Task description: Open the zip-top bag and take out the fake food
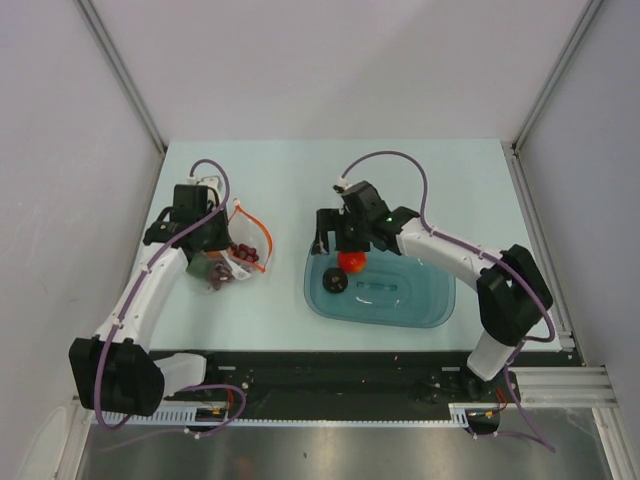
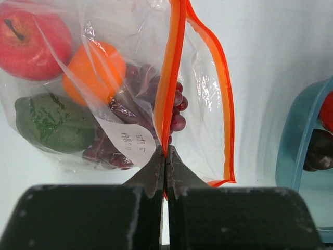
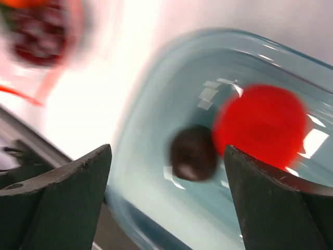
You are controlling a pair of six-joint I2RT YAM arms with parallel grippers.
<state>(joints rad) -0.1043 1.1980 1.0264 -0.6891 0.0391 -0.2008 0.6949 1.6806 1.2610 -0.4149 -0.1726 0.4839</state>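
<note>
The clear zip-top bag (image 2: pixel 130 88) lies on the table at the left (image 1: pixel 243 252), its orange-red zip strip (image 2: pixel 171 78) parted at the mouth. Inside it are a red apple (image 2: pixel 31 44), an orange (image 2: pixel 93 73), a green fruit (image 2: pixel 52 122) and dark-red grapes (image 2: pixel 156 94). My left gripper (image 2: pixel 165 151) is shut on one side of the zip strip. My right gripper (image 3: pixel 167 156) is open and empty above the teal tub (image 1: pixel 380 290). A red round fruit (image 3: pixel 260 125) and a dark fruit (image 3: pixel 193 152) lie in the tub.
The teal tub's edge (image 2: pixel 296 135) shows at the right of the left wrist view. A black rail (image 1: pixel 330 375) runs along the table's near edge. Grey walls close in the back and both sides.
</note>
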